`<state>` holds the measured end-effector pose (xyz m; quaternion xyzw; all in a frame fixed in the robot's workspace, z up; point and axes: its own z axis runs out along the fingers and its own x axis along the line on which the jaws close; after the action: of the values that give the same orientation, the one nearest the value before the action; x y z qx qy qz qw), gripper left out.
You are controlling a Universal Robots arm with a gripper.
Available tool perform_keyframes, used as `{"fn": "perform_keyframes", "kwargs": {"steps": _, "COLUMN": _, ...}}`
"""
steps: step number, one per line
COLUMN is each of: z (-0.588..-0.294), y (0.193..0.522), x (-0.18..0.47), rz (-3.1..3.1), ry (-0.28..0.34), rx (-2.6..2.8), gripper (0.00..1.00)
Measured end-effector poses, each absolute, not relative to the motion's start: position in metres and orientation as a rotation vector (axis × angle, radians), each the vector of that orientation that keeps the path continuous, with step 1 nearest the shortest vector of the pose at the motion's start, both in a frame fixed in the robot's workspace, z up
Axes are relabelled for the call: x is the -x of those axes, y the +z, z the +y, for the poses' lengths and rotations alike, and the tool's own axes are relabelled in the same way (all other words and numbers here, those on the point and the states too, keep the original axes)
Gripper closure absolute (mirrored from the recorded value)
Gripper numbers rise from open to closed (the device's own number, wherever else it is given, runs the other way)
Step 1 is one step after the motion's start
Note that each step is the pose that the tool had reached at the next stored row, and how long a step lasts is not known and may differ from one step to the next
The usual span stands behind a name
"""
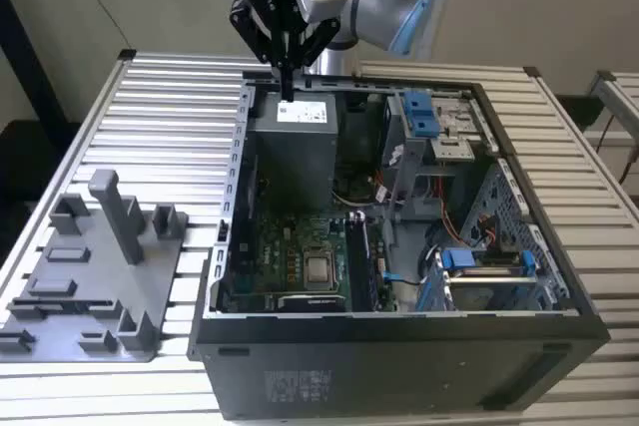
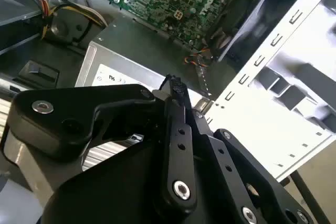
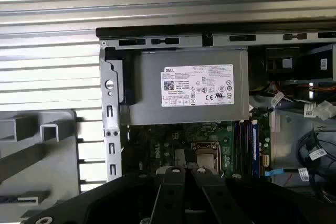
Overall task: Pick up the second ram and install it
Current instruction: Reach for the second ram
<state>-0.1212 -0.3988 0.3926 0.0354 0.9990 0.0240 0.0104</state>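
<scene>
My gripper (image 1: pixel 287 87) hangs above the back of the open computer case (image 1: pixel 230 197), over the grey power supply (image 1: pixel 295 142). Its black fingers are shut with nothing between them in both wrist views (image 2: pixel 175 83) (image 3: pixel 184 170). In the first wrist view, thin dark blue sticks stand on edge in the memory slots (image 3: pixel 252 145), next to the processor socket (image 3: pixel 207 156). I cannot tell which of them is the second ram. The grey tray (image 1: pixel 100 276) with its upright post (image 1: pixel 118 212) lies at the exterior view's left, and I see a thin dark stick on it.
The case lies on a slatted metal table (image 1: pixel 170 117). Inside it are the green motherboard (image 1: pixel 295 251), a drive cage with blue clips (image 1: pixel 424 117) and loose cables (image 1: pixel 469 231). The case walls stand up all around the board.
</scene>
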Motion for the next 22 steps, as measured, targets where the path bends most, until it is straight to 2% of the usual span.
{"fn": "perform_keyframes", "kwargs": {"steps": 22, "z": -0.3989, "y": 0.3926, "x": 0.13, "rz": 3.118, "ry": 0.07, "rx": -0.11, "gripper": 0.89}}
